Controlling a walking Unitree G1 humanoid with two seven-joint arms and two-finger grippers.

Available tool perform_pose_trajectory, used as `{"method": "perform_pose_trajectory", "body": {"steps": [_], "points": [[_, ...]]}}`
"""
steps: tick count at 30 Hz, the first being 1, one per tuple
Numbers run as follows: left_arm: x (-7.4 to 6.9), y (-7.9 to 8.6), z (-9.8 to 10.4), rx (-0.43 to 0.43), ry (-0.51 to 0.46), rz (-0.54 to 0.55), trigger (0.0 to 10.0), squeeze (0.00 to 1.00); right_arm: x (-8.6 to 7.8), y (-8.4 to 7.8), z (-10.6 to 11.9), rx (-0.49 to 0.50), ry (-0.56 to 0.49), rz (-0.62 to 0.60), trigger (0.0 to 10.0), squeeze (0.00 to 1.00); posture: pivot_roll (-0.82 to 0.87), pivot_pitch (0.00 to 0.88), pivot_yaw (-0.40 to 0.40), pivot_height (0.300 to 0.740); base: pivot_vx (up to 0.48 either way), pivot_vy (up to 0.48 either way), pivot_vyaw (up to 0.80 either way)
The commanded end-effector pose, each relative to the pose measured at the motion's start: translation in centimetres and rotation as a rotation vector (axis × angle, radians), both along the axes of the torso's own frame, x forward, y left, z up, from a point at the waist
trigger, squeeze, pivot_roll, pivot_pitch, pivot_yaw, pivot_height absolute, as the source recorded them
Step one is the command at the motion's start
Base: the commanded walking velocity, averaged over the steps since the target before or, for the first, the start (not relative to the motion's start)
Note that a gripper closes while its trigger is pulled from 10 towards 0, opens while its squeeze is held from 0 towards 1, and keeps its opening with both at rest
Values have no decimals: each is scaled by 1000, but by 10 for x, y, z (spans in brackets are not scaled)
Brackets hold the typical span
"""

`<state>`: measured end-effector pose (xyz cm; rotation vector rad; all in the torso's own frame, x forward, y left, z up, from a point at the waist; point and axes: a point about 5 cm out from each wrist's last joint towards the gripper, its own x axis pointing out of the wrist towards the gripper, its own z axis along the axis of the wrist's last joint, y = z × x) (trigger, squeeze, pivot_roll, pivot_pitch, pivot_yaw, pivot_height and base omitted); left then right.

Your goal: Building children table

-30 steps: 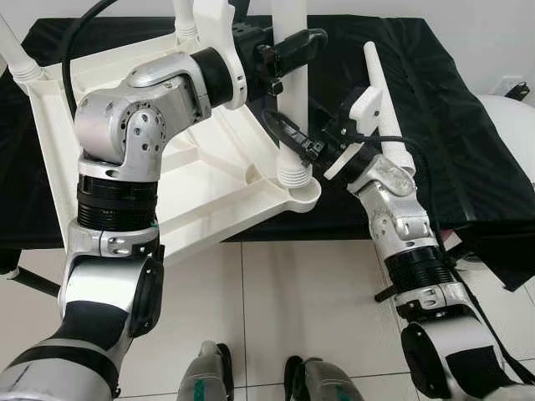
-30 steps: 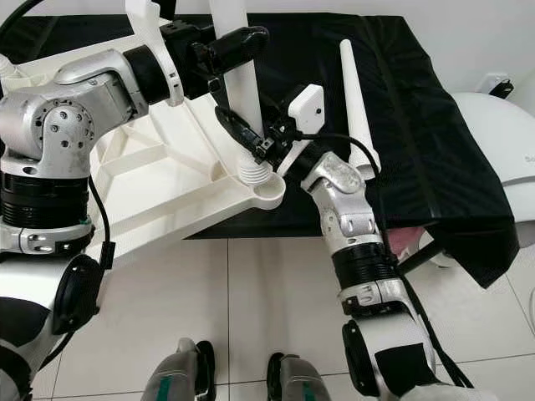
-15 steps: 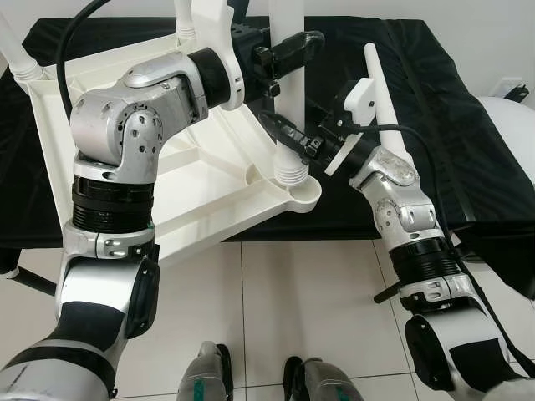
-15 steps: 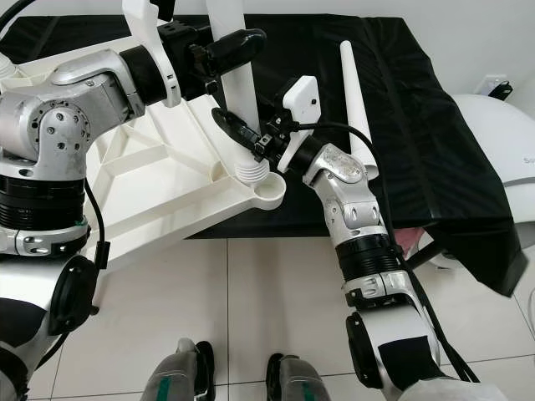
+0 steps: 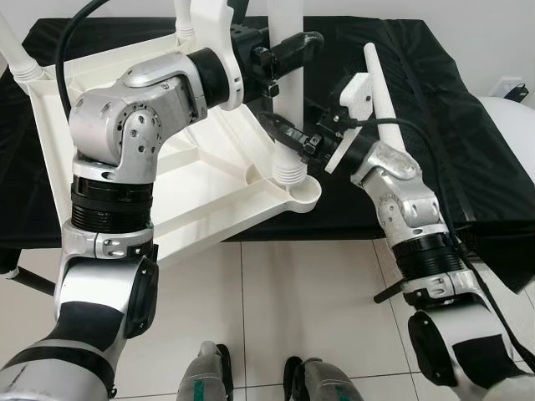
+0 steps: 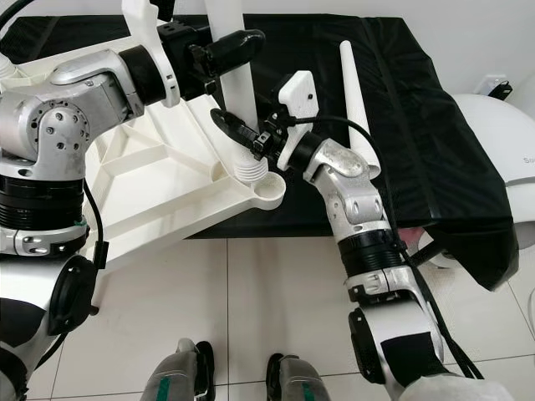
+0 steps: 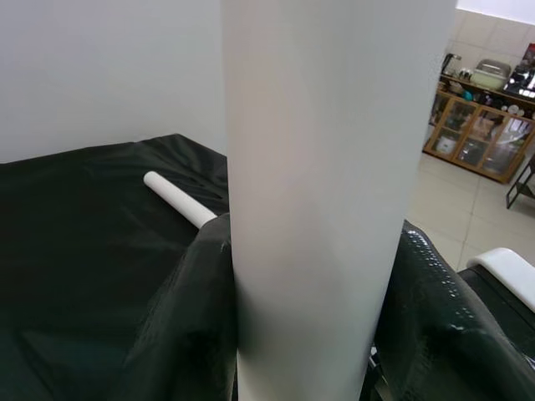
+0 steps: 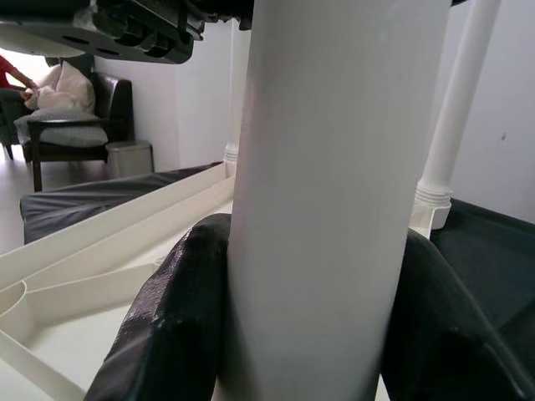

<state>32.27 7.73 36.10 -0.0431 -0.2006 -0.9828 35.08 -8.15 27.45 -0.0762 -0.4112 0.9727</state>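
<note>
The white children's table top (image 5: 209,196) lies upside down on the black-covered table. A white leg (image 5: 289,100) stands upright in its near right corner socket (image 5: 292,175). My left gripper (image 5: 292,46) is shut on this leg high up. Just above the ribbed base, my right gripper (image 5: 286,135) is shut on the same leg. In the left wrist view the leg (image 7: 326,209) stands between black fingers (image 7: 180,334). The right wrist view has the leg (image 8: 334,209) between its fingers (image 8: 175,317). A loose white leg (image 5: 383,92) lies on the cloth to the right.
Two more legs (image 5: 17,54) (image 5: 184,21) stand in the far corners of the table top. The black cloth (image 5: 451,125) hangs over the table's right edge beside a white rounded object (image 5: 512,125). Tiled floor (image 5: 276,301) lies below. A person (image 8: 50,88) sits on a dark sofa behind.
My right forearm and wrist have turned slightly while the gripper stays on the leg. The left arm and the table top have barely moved.
</note>
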Motion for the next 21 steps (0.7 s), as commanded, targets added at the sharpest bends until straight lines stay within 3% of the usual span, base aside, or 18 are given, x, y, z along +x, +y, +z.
{"method": "perform_pose_trajectory", "body": {"steps": [1, 12, 13, 16, 17, 18, 21], "points": [[-15, -18, 6, 14, -38, -129, 10000, 0, 3, 0, -2, -21, 31, -29, 10000, 0, -8, 158, -42, 740, 0, 0, 0], [-15, -20, 9, 13, -46, -135, 10000, 0, 4, 4, 8, -56, 35, -16, 10000, 0, -8, 172, -46, 740, 0, 0, 0], [-15, -19, 9, 12, -47, -135, 10000, 0, 4, 4, 9, -46, 41, -15, 10000, 1000, -8, 172, -46, 740, 0, 0, 0], [-15, -19, 10, 12, -48, -135, 10000, 0, 4, 4, 10, -41, 42, -20, 10000, 1000, -8, 173, -44, 740, 0, 0, 0], [-15, -19, 10, 12, -49, -134, 10000, 0, 4, 5, 11, -41, 40, -22, 10000, 251, -8, 173, -44, 740, 0, 0, 0], [-15, -18, 10, 13, -51, -135, 10000, 0, 4, 5, 12, -48, 39, -23, 10000, 0, -8, 173, -44, 740, 0, 0, 0], [-15, -19, 11, 14, -54, -138, 10000, 0, 4, 5, 13, -49, 43, -21, 10000, 0, -10, 174, -44, 740, 0, 0, 0]]}}
